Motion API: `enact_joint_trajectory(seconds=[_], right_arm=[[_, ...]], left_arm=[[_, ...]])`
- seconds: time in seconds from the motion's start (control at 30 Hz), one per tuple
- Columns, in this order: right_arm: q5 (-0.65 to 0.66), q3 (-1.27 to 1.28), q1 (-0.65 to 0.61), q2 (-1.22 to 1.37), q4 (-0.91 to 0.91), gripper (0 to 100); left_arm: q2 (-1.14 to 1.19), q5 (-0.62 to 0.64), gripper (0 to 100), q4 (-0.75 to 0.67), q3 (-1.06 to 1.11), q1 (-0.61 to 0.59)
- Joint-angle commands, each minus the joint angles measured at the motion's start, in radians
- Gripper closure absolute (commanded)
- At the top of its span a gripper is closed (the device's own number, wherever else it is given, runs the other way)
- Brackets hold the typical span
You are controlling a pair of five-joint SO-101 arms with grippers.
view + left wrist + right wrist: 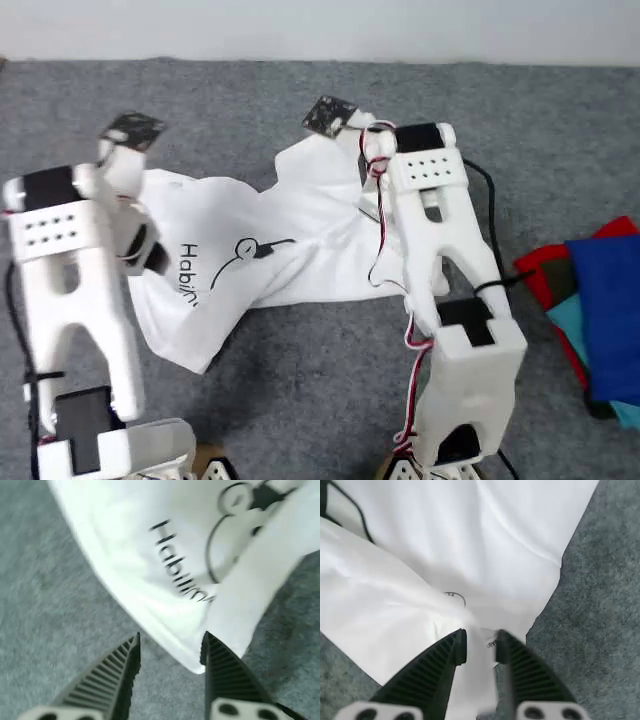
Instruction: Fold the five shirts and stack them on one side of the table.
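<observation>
A white shirt (300, 230) with black print lies crumpled and only partly spread across the middle of the high view, on the grey felt-like table (300, 400). Its body runs from the centre-left of the frame up toward the upper centre, and one loose corner hangs down toward the lower left.

The left arm (70, 270) stands along the left edge of the frame, its wrist over the shirt's left border. In the left wrist view, the left gripper (171, 637) has its fingers spread apart and grasps nothing. A rounded edge of the white shirt (150, 555) lies just beyond the tips, close to one finger (215, 665).

The right arm (440, 220) reaches from the lower centre up to the upper centre, over the shirt's far right part. In the right wrist view, the right gripper (480, 634) is parting its fingers, letting go of a fold of the white shirt (495, 530) next to a small label.

At the right edge of the high view lies a stack of folded shirts (600, 300), blue on top with red and teal showing beneath, well apart from the white one.
</observation>
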Motion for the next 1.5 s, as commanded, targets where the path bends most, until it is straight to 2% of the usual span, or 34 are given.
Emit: enact_joint_trajectory(seconds=[0.0,0.07,0.2,0.33,0.53,0.73,0.93,1.0,1.07,1.27,1.47], right_arm=[[-0.020,-0.146,0.008,0.042,0.048,72.3],[-0.020,-0.186,0.012,0.074,0.056,68.5],[-0.021,-0.193,0.013,0.097,0.070,68.2],[-0.021,-0.198,0.013,0.096,0.130,68.2],[-0.021,-0.198,0.033,0.084,0.156,68.2],[-0.021,-0.198,0.045,0.018,0.157,68.1],[-0.021,-0.198,0.047,-0.008,0.202,68.1],[-0.021,-0.198,0.051,-0.007,0.208,68.1],[-0.021,-0.198,0.054,-0.007,0.205,68.1],[-0.025,-0.198,0.056,-0.007,0.205,68.1],[-0.028,-0.198,0.081,-0.010,0.211,68.1]], left_arm=[[0.000,-0.017,80,0.034,0.016,0.098],[0.000,-0.069,80,0.034,0.085,0.158],[0.002,-0.184,79,0.029,0.298,0.245],[0.002,-0.158,79,0.011,0.357,0.241],[0.008,-0.104,79,-0.118,0.461,0.201],[0.124,-0.052,82,-0.273,0.552,0.201],[0.236,-0.063,93,-0.264,0.464,0.203],[0.265,-0.130,99,-0.224,0.424,0.207],[0.282,-0.187,99,-0.172,0.394,0.204],[0.285,-0.196,99,-0.075,0.225,0.158],[0.302,-0.196,99,-0.083,-0.064,0.061]])
